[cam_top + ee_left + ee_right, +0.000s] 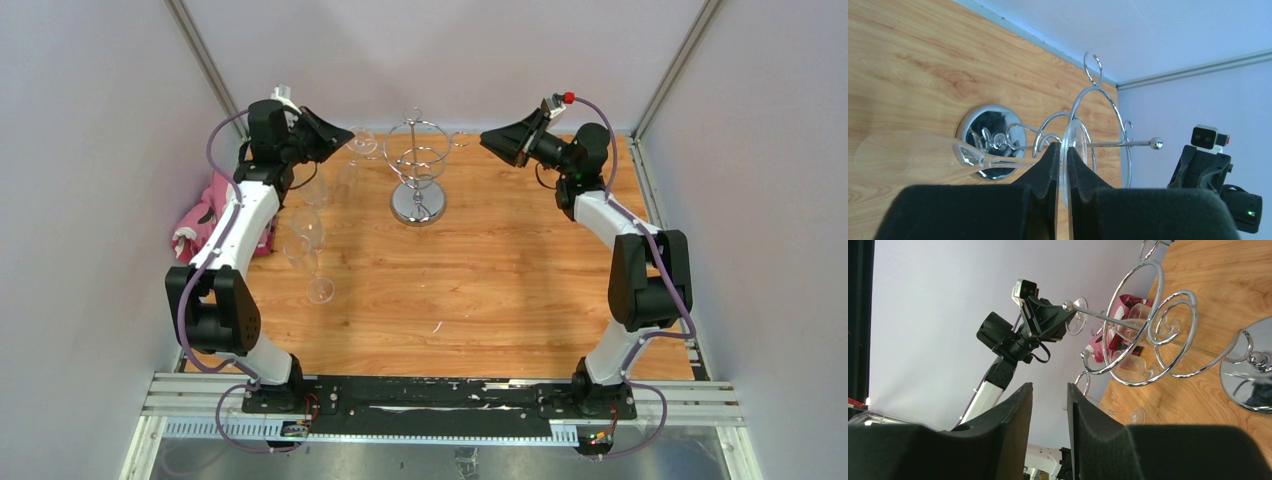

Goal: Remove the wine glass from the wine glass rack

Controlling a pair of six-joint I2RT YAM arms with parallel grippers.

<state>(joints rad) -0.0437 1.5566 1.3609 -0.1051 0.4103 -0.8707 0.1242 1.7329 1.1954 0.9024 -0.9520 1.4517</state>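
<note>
**Ana:** So, where is the clear stemmed wine glass at this moment?

**Ben:** It is in the left gripper. The black fingers are pinched on its round foot, which the left wrist view shows edge-on between them. Its stem and bowl run away to the side.

**Ana:** Is it clear of the shiny chrome wire rack with the round disc base?

**Ben:** From above, the foot sits just beside the rack's left rings, up near their height. I cannot tell whether glass and wire touch.

**Ana:** And the right gripper?

**Ben:** It hangs in the air on the rack's right side, pointing at it and apart from it. Its fingers stand narrowly parted with nothing between them.

**Ana:** What about the rack itself?

**Ben:** It stands upright towards the far side of the light wooden table.

**Ana:** Anything else there?

**Ben:** A few more clear glasses are on the table by the left arm, and a pink crumpled cloth lies at the left edge.
</note>
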